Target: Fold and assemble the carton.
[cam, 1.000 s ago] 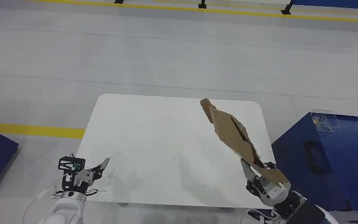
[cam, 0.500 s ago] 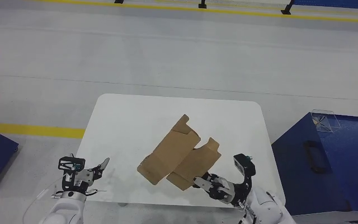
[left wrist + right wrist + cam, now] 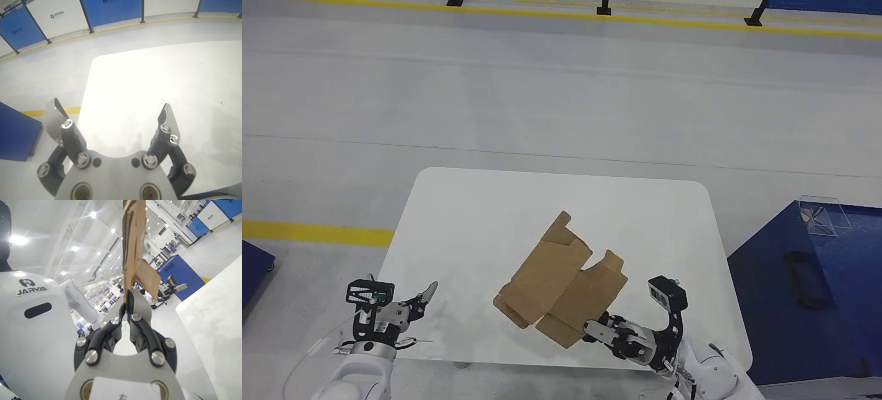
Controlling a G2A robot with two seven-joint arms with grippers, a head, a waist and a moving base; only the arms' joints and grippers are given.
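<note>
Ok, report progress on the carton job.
Done: the right hand is shut on one edge of the flat brown cardboard carton. In hand: it holds the carton over the white table. To do: all the folding; the carton is flat, and the left hand hangs open by the table's corner.

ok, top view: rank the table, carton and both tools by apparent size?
1. table
2. carton
3. left tool and right tool: these look about alike, so not ranked.
</note>
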